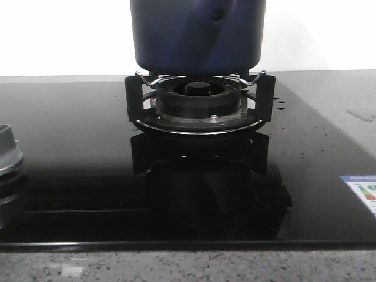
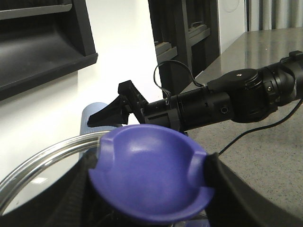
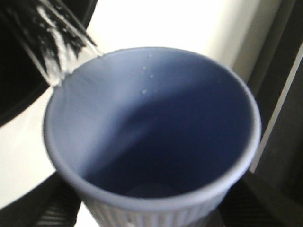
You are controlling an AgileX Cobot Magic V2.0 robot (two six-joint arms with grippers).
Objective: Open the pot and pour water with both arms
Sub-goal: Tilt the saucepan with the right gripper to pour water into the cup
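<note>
The left hand (image 2: 151, 189) is clamped on the blue knob (image 2: 149, 177) of the glass lid (image 2: 33, 165), held up clear of the pot. The pot (image 1: 197, 35) sits on the burner grate (image 1: 200, 100) mid-bench, neither hand touching it. The right hand grips the pale blue cup (image 3: 151, 137), tipped, with water (image 3: 57, 42) streaming off its rim; its fingers are largely hidden.

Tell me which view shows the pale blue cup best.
The right wrist view: the cup fills the frame, with its open mouth, rim and inside visible and water streaming over its lip. The left wrist view shows only a sliver of its side behind the right arm. The front view does not show it, only the pot on the burner.
</note>
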